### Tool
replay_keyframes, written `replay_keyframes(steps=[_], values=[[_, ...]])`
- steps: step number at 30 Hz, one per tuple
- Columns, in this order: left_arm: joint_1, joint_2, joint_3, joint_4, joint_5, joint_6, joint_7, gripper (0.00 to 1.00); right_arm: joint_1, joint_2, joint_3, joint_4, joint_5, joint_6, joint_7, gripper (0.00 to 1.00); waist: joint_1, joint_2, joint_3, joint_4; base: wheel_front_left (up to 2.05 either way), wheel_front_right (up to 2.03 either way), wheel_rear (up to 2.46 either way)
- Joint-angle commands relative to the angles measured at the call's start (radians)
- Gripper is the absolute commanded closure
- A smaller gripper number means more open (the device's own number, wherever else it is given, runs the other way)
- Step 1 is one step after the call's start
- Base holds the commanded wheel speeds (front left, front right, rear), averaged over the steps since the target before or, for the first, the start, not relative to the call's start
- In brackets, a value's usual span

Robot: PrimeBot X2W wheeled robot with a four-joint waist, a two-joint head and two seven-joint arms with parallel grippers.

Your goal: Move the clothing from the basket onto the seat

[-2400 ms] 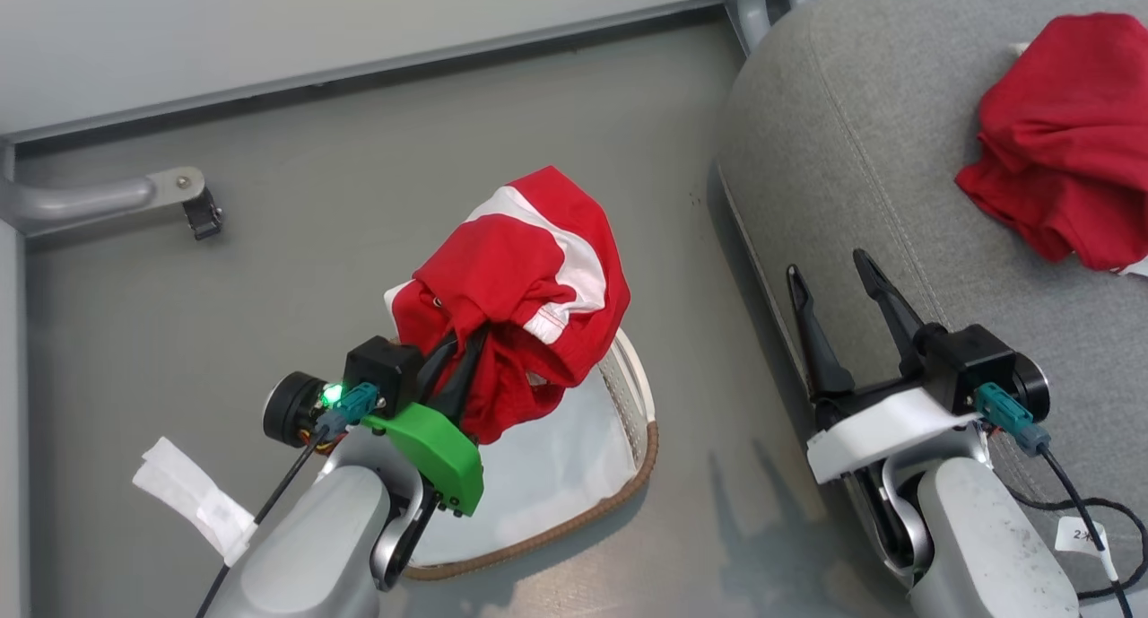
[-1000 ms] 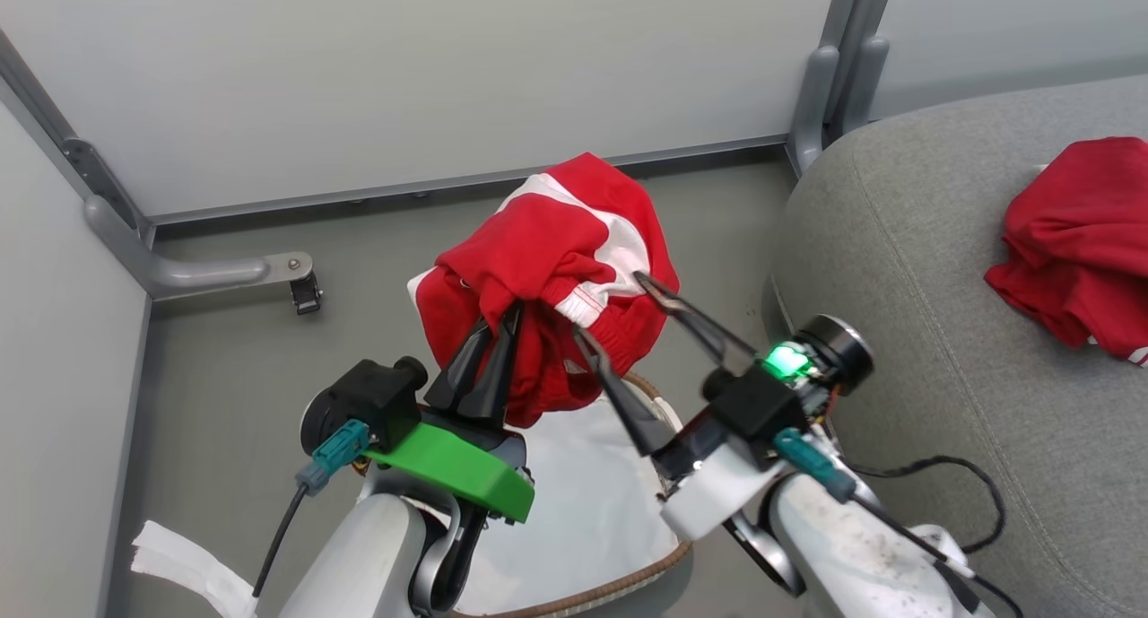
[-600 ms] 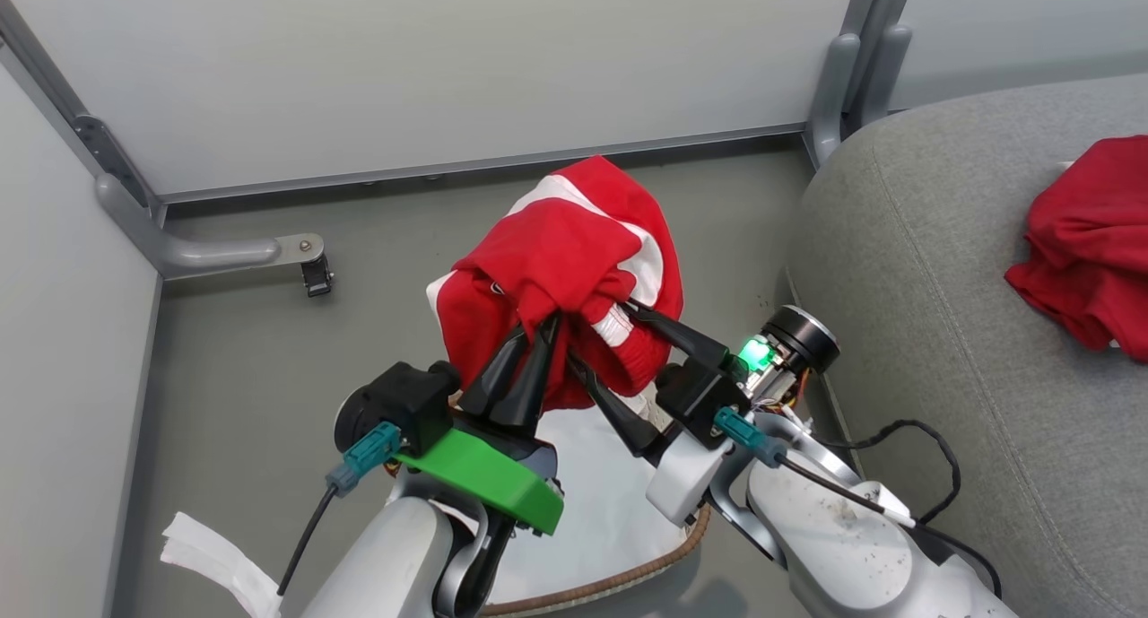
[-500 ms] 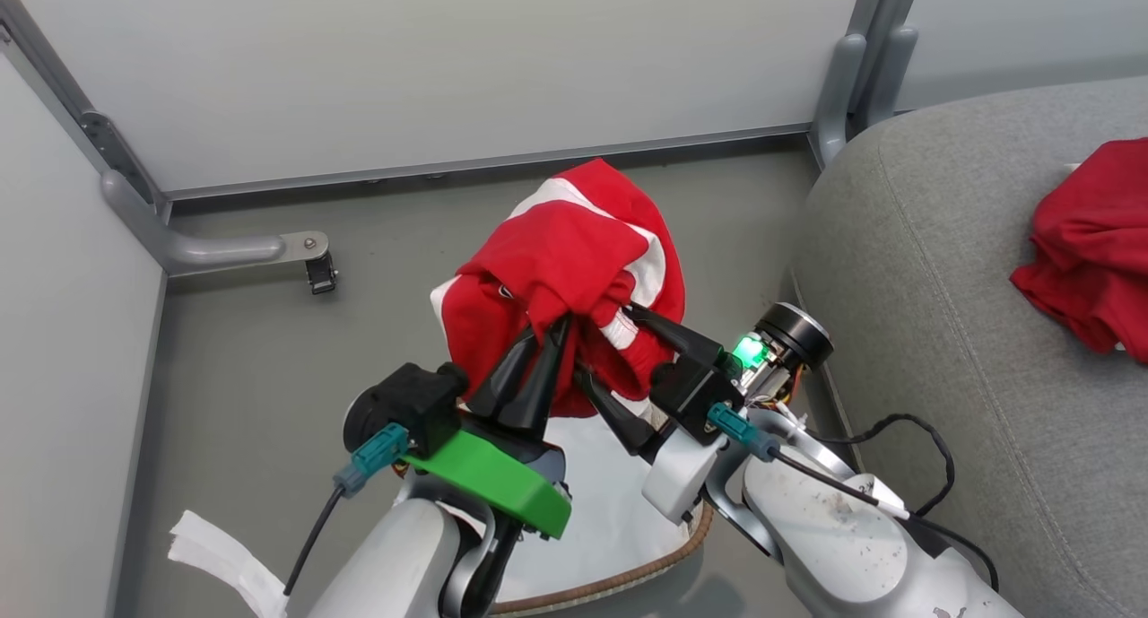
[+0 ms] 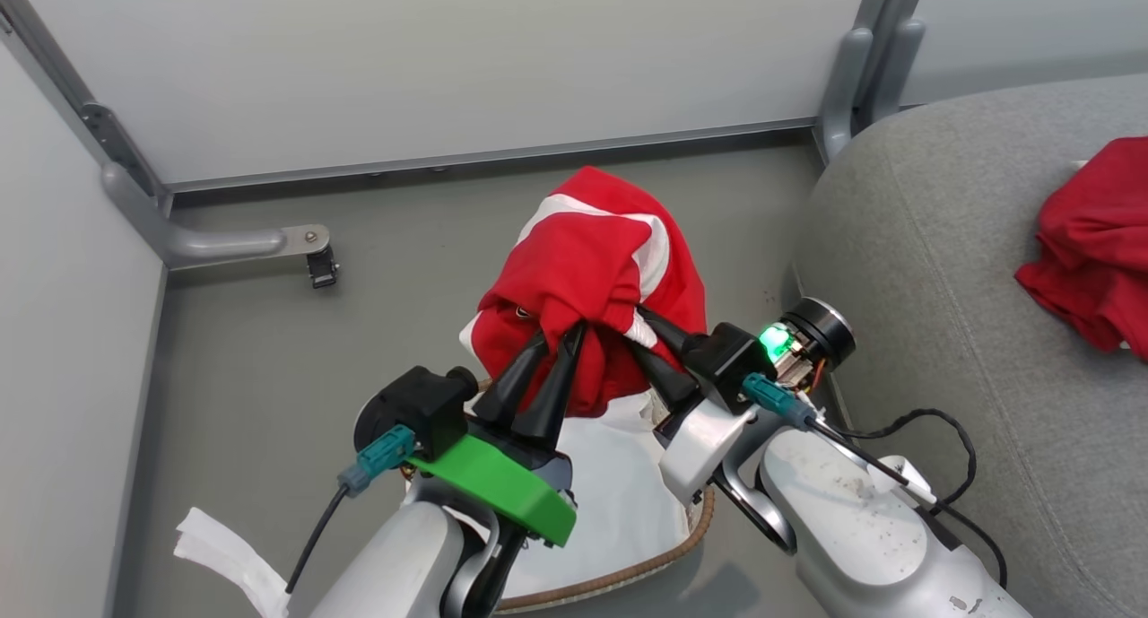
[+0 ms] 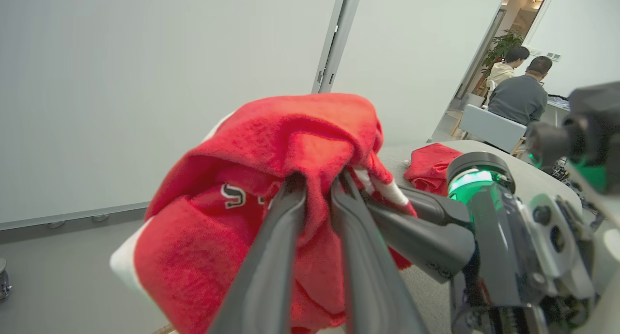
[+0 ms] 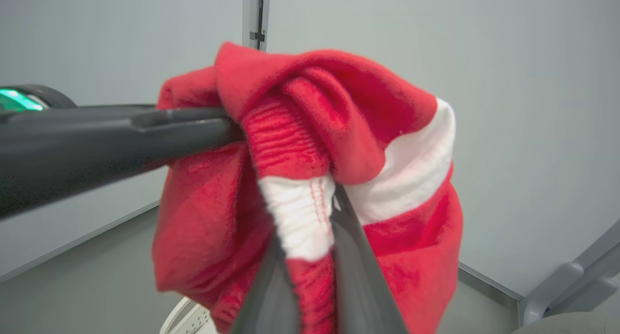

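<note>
A red garment with white stripes, the clothing (image 5: 587, 259), hangs bunched in the air over the basket (image 5: 628, 575). My left gripper (image 5: 560, 334) is shut on a red fold from below left. My right gripper (image 5: 634, 326) is shut on the white-banded hem right beside it. In the left wrist view the left gripper (image 6: 317, 179) pinches the clothing (image 6: 290, 135). In the right wrist view the right gripper (image 7: 310, 217) clamps the clothing (image 7: 339, 111) at its white band. A second red garment (image 5: 1094, 241) lies on the grey seat (image 5: 942, 268) at the right.
The basket holds a white liner sheet (image 5: 619, 501). Grey wall panels close off the back and left, with a metal bracket and caster (image 5: 309, 259) on the floor. A white strip (image 5: 224, 555) lies lower left. Two people (image 6: 518, 82) sit in the far background.
My right gripper, open beside the hanging garment a second ago, has closed on its white-banded hem next to the left gripper. The head camera has tilted and shifted.
</note>
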Motion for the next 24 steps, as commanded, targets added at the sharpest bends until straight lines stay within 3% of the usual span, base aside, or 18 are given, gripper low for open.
replay_keyframes(steps=[1, 24], values=[[0.000, 0.010, 0.013, 0.004, 0.005, -0.003, -0.004, 0.00, 0.019, -0.006, -0.013, -0.005, 0.004, -0.001, -0.002, 1.00, 0.0000, 0.0000, 0.000, -0.020, 0.00, 0.00, 0.00], [0.020, 0.048, 0.044, -0.007, 0.070, -0.003, -0.002, 0.00, 0.163, -0.004, -0.217, -0.140, 0.017, -0.001, -0.002, 1.00, 0.0000, 0.0000, 0.081, -0.481, 0.00, 0.00, 0.00]])
